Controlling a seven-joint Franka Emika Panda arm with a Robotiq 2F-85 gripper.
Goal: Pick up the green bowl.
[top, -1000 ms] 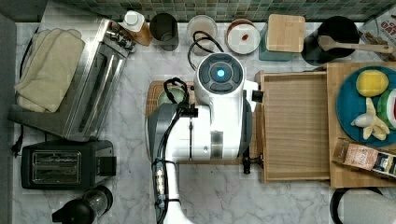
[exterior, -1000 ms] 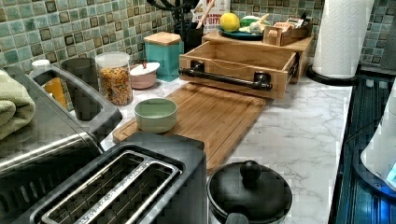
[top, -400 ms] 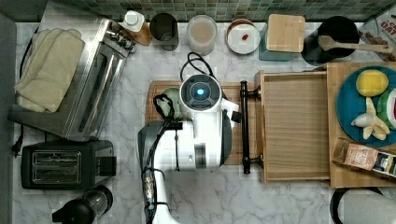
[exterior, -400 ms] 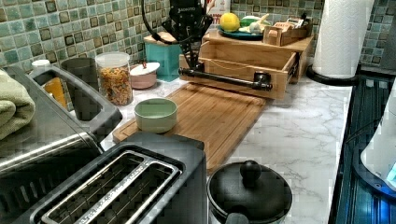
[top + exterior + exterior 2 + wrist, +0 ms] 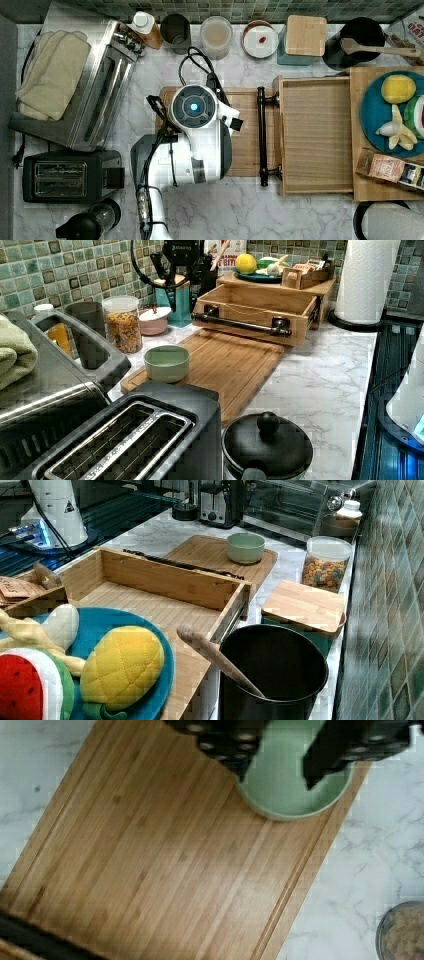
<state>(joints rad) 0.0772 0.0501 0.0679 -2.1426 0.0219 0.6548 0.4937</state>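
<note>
The green bowl (image 5: 166, 362) is small, pale sage and glossy. It stands upright at the end of the wooden cutting board (image 5: 225, 365) nearest the toaster oven, and appears again in the right view (image 5: 245, 547). In the wrist view my gripper (image 5: 277, 770) is open, its two dark fingers spread over the green bowl (image 5: 285, 795) with nothing between them. In the left view the gripper (image 5: 182, 290) hangs well above the board, behind the bowl. In the top view my white arm (image 5: 194, 106) covers the bowl.
A wooden drawer tray (image 5: 315, 135) with a black bar handle (image 5: 261, 135) adjoins the board. A toaster oven (image 5: 95, 95) and black toaster (image 5: 70, 175) stand on the top view's left. A cereal jar (image 5: 122, 322), pink dish and teal canister line the tiled wall.
My arm has moved toward the top view's left, from beside the drawer to over the board's bowl end. In the left view the gripper has come into the picture and shifted left.
</note>
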